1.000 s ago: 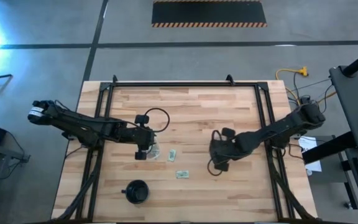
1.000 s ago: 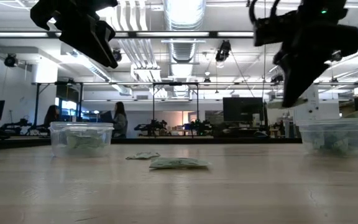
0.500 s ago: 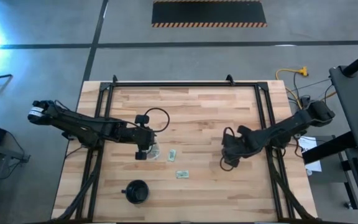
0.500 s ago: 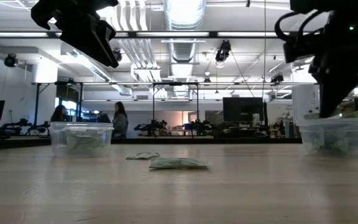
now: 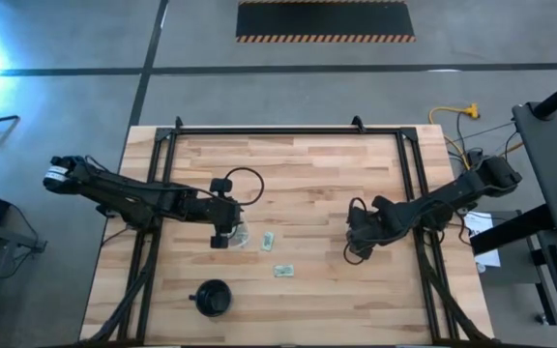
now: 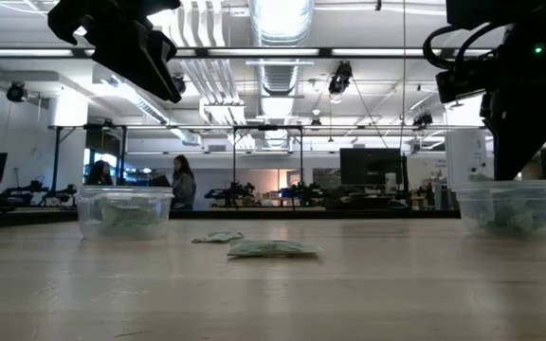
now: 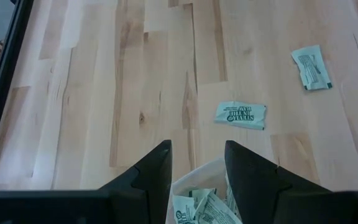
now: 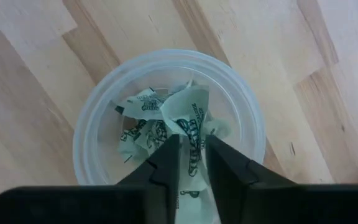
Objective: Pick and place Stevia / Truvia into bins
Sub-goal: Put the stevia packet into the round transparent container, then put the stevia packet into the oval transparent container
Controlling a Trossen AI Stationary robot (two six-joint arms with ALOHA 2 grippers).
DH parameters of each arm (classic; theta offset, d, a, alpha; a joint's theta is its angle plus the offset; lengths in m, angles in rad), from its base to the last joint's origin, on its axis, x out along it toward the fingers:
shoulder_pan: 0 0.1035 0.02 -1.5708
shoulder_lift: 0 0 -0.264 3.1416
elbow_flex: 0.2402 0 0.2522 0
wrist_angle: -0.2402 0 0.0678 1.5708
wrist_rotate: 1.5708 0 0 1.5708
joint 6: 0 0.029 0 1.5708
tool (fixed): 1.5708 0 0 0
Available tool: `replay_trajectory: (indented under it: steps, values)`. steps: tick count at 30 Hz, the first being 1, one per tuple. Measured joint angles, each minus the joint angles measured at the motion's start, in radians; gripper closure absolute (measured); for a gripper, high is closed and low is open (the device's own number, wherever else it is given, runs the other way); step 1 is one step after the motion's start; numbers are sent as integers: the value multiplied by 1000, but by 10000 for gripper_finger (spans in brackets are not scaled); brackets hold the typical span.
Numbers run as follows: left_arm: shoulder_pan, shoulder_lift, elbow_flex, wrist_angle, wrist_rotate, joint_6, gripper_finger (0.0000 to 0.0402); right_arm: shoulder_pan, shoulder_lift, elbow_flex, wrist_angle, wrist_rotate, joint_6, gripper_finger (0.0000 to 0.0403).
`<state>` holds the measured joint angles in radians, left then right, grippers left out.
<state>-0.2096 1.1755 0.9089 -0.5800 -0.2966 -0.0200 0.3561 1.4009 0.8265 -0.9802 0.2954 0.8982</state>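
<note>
The right tool (image 8: 191, 163), directly over the right cup (image 8: 92, 118), is starting to let go of a Stevia packet (image 8: 188, 115); spread the fingers fully and lift straight. Farther off, two loose packets (image 5: 269, 239) lie beside the left cup (image 6: 124, 210), where the left tool (image 7: 197, 165) hangs with fingers apart

From table height you see two clear cups on the wooden table (image 6: 273, 284) — one cup (image 6: 124, 210) at the left, the other cup (image 6: 513, 206) at the right edge, each holding pale packets. Two loose packets lie between them: a nearer packet (image 6: 271, 248) and a smaller packet (image 6: 217, 237) just behind. One dark arm (image 6: 121, 43) hangs above the left cup; the other arm (image 6: 515, 85) reaches down right over the right cup. People (image 6: 179, 182) stand in the room beyond.
</note>
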Motion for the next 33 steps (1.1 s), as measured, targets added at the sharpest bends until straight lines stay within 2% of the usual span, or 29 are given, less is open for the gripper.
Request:
replay_trajectory:
  steps: [5, 10, 17, 21, 27, 33]
  values:
    - [0, 0, 0, 0, 0, 0, 269, 0, -1, 1, 1, 0, -2, 283]
    - [0, 0, 0, 0, 0, 0, 269, 6, -23, 1, -2, -2, 0, 247]
    - [-1, 0, -6, 33, 1, 0, 269, 70, -157, 2, -9, -1, 66, 232]
    - [-1, 1, -41, 123, 25, 27, 269, 141, -218, 2, 64, 89, 84, 234]
    - [-2, 69, -46, 252, 168, 97, 269, 217, -205, -4, 323, 209, -115, 236]
    - [-4, 228, 6, 282, 197, 131, 269, 221, -144, -1, 482, 289, -303, 239]
